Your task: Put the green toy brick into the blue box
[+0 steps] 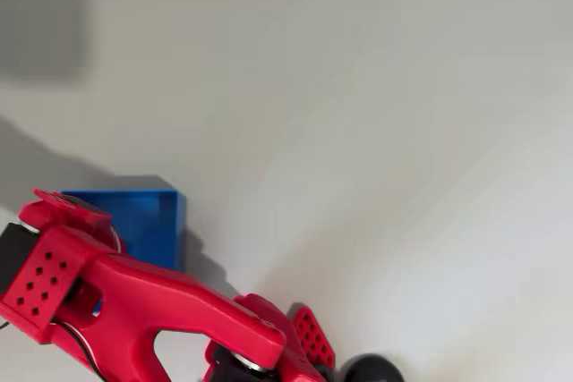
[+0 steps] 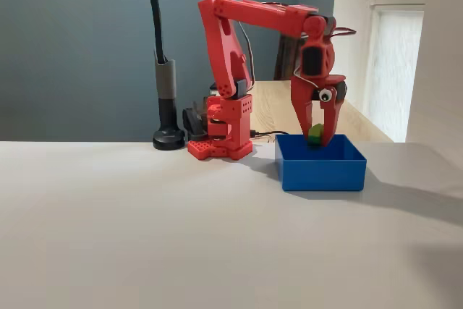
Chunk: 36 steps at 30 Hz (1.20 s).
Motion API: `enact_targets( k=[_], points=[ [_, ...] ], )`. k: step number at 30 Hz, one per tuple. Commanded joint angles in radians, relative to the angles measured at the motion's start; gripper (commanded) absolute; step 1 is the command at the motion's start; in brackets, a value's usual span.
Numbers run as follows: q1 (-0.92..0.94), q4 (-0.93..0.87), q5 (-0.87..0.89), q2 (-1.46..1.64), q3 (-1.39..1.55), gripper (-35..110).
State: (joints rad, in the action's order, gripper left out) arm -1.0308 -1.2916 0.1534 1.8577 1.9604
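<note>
The blue box (image 2: 321, 168) sits on the pale table to the right of the red arm's base (image 2: 221, 144). My gripper (image 2: 317, 137) hangs straight down over the box, its tips just inside the rim. It is shut on the green toy brick (image 2: 315, 133), which shows as a small lime block between the red fingers (image 2: 329, 122). In the overhead view the red arm (image 1: 134, 297) reaches across the lower left and covers most of the blue box (image 1: 152, 219). The brick is hidden under the arm there.
A black pole on a round black foot (image 2: 168, 138) stands left of the arm's base; the foot (image 1: 372, 369) also shows at the bottom edge from above. The pale tabletop (image 2: 145, 229) stretches wide to the left and front of the box.
</note>
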Motion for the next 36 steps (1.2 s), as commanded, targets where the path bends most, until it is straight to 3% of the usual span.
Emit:
enact_targets(
  k=[1,9,18,23,31,36],
  points=[
    [0.0,-0.057,0.005,0.021,-0.083,25],
    [0.005,-0.146,0.014,0.023,-0.155,31],
    [0.126,-0.304,0.041,0.028,-0.33,0],
    [0.311,-0.365,0.02,0.029,-0.423,0],
    [0.761,-0.356,-0.094,0.023,-0.474,0],
    [0.956,-0.235,-0.147,0.032,-0.394,0]
  ],
)
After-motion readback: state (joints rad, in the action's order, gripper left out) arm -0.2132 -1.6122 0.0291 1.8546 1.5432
